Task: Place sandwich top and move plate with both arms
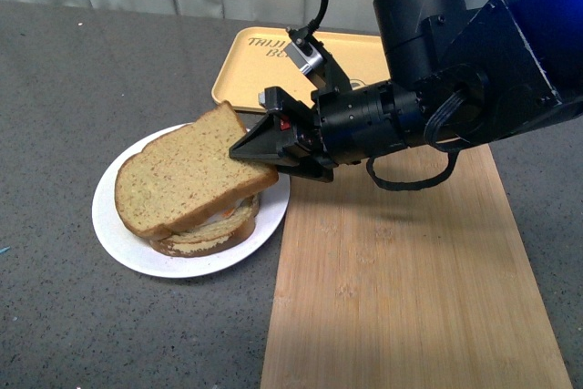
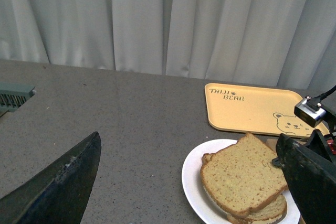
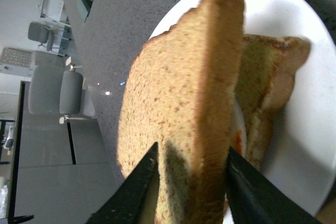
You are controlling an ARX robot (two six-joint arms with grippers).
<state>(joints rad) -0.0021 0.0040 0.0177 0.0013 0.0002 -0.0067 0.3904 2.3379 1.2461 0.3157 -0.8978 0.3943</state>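
The sandwich top (image 1: 187, 175), a large speckled brown bread slice, lies tilted over the smaller stacked slices (image 1: 211, 232) on the white plate (image 1: 123, 243). My right gripper (image 1: 244, 150) is opening at its right edge, coming in from the right. In the right wrist view the sandwich top (image 3: 181, 108) is between the black fingertips (image 3: 139, 184), with the plate (image 3: 310, 108) behind. From the left wrist view, the sandwich top (image 2: 241, 174) and plate (image 2: 191, 182) lie ahead on the right. My left gripper (image 2: 191, 190) is open, well apart from them.
A yellow tray with a bear drawing (image 1: 264, 61) lies behind the plate. A bamboo board (image 1: 401, 289) runs along the plate's right side under my right arm. Grey tabletop (image 1: 82, 88) stretches left of the plate; curtains hang behind.
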